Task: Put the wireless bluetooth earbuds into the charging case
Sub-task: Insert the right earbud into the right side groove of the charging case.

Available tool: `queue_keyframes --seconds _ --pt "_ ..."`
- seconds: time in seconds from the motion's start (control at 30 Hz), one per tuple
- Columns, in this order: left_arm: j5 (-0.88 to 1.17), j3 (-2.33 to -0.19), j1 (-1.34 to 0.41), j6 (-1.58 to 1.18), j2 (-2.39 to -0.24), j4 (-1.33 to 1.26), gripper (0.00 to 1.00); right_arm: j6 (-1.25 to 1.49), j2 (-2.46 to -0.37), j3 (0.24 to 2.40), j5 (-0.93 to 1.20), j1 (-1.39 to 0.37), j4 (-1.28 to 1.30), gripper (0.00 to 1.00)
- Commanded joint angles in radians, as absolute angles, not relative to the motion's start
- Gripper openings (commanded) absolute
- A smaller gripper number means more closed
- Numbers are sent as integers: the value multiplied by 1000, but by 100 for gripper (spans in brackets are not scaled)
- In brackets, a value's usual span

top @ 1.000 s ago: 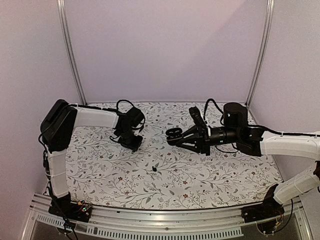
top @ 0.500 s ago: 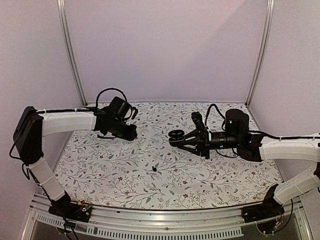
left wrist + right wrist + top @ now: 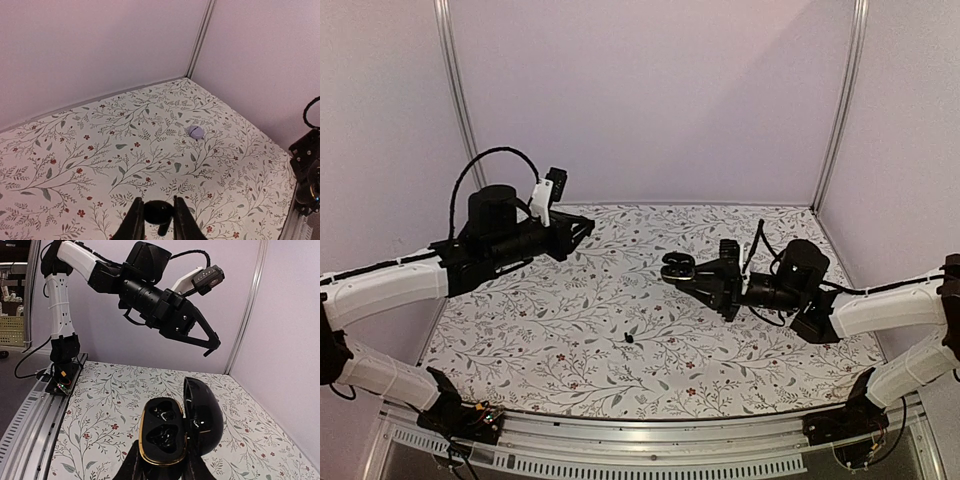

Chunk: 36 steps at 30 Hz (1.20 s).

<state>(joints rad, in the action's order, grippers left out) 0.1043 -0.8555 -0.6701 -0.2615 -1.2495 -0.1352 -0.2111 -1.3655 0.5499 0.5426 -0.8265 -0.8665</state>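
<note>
Black charging case (image 3: 165,435), gold-rimmed; white floral cloth (image 3: 540,340).

The walls (image 3: 650,100) are pale lilac and plain, at the back and on both sides, under soft, even light. Two aluminium posts (image 3: 461,100) stand in the back corners. The worktop (image 3: 570,350) has a white cloth w/ grey-green twigs and small red flowers. An aluminium rail (image 3: 650,440) runs along its near edge. Beyond it, the right wrist view shows a dark floor (image 3: 15,390) and a yellowish basket (image 3: 12,330), approx. at shelf height.
</note>
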Motion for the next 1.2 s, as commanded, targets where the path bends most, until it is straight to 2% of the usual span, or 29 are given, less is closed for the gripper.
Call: queue_keyframes --seconds 0.0,0.43,1.17 --pt "163 -815 -723 -206 -1191 -296 17 -316 -1394 524 459 -849 -1056 0" --pt "210 -808 -879 -173 -1178 -452 18 -363 -1474 541 227 -933 -1147 0" --pt "140 -865 -1057 -164 -1363 -614 18 -257 -1545 596 21 -1012 -1216 0"
